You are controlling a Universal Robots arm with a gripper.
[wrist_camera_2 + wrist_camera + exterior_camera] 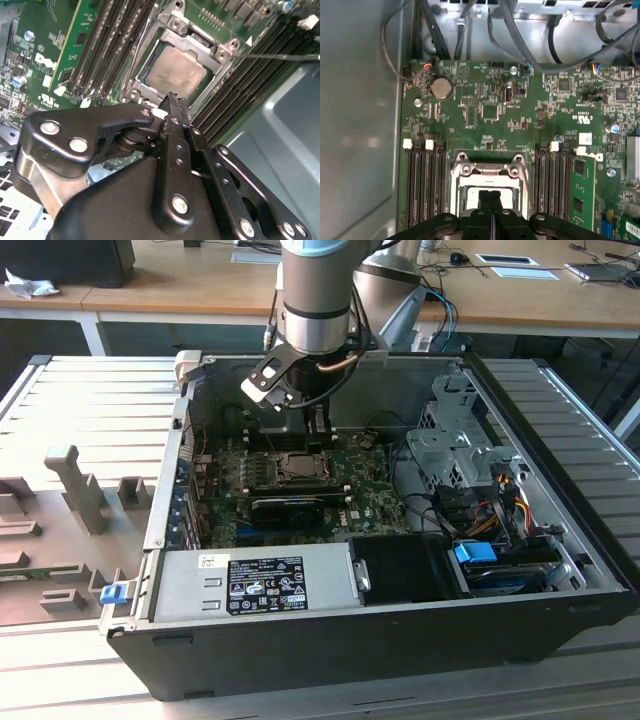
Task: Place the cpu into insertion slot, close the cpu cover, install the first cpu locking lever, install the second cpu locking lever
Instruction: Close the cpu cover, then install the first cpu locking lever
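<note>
The cpu, a silver-grey square, lies in the insertion slot on the green board. The cpu cover, a silvery frame, lies flat around it, and its cut-out shows the chip's face. In the first wrist view the cover frames the pale cpu. A thin wire locking lever runs from the socket's corner across the memory slots. My gripper hangs just above the socket's edge. Its black fingertips are pressed together, shut with nothing between them, as the first wrist view's gripper also shows.
Long black memory slots flank the socket on both sides. A long black card lies in front of it. The power supply, drive cage, cables and the case walls hem the board in.
</note>
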